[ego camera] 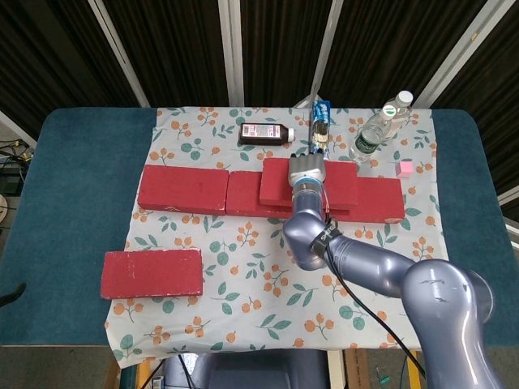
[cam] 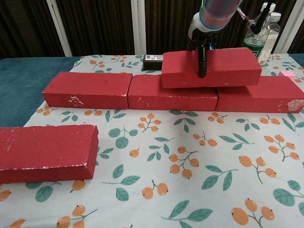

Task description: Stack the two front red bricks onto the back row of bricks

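- While my right hand (cam: 203,40) grips it from above, the brick (cam: 211,67) hovers just above the back row (cam: 172,92).
- Front brick (ego camera: 152,273): lies near-left, apart.

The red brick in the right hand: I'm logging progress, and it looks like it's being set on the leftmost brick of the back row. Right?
Not quite. The chest view shows the right hand setting the red brick over the middle back-row brick and right back-row brick; the leftmost back-row brick is bare.
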